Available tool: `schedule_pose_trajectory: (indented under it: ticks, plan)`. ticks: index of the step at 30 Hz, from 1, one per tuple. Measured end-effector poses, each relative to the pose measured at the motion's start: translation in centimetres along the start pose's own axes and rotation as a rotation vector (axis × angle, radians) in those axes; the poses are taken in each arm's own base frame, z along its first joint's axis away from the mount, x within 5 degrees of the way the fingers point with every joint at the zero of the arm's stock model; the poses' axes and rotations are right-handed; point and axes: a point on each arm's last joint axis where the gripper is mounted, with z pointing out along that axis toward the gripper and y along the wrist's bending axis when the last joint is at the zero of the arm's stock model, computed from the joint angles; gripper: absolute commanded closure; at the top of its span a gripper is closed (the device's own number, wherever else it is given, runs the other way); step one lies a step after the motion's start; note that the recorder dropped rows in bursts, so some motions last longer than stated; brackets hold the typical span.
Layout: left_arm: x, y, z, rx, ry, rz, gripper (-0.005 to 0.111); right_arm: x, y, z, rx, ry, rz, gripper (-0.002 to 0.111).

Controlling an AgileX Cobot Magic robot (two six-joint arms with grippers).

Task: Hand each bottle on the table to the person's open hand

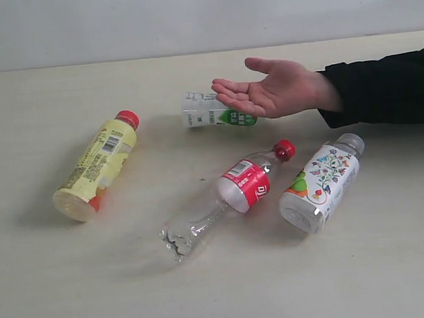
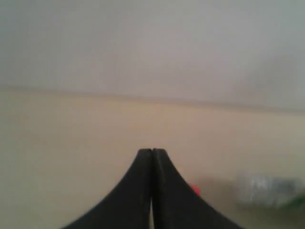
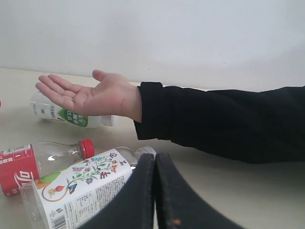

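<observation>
Several bottles lie on their sides on the table point(image 1: 47, 284). A yellow bottle with a red cap point(image 1: 97, 166) is at the left. A clear bottle with a red label and red cap point(image 1: 229, 197) point(image 3: 33, 162) lies in the middle. Right of it lies a white floral-labelled bottle point(image 1: 321, 185) point(image 3: 81, 191). A white-and-green bottle point(image 1: 212, 110) point(image 3: 62, 113) lies behind the person's open hand point(image 1: 276, 89) point(image 3: 90, 95), which hovers palm up. Neither gripper shows in the exterior view. My left gripper point(image 2: 152, 151) is shut on nothing. My right gripper point(image 3: 155, 156) is shut, empty, well above the table.
A black-sleeved forearm point(image 1: 384, 87) point(image 3: 219, 119) reaches in from the right over the table's far part. A pale wall point(image 1: 189, 16) runs behind the table's back edge.
</observation>
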Motion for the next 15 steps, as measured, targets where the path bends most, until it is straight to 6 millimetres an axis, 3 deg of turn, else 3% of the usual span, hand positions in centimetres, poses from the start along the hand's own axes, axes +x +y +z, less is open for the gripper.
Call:
schedule_pose_trajectory:
  ticks: [3,7,11,15]
  plan:
    - [1.2,-1.6,4.5,0.001,0.326,0.090,0.096,0.0,0.0,0.0,0.000,0.000,0.000,0.108]
    - [3.6,-5.1,8.7,0.060,0.560,0.223,0.079,0.0,0.0,0.0,0.000,0.000,0.000,0.108]
    - [6.1,-8.8,10.9,0.121,0.677,0.336,0.047,0.0,0.0,0.0,0.000,0.000,0.000,0.108]
    - [7.6,-10.3,12.2,0.129,0.752,0.388,0.021,0.0,0.0,0.0,0.000,0.000,0.000,0.108]
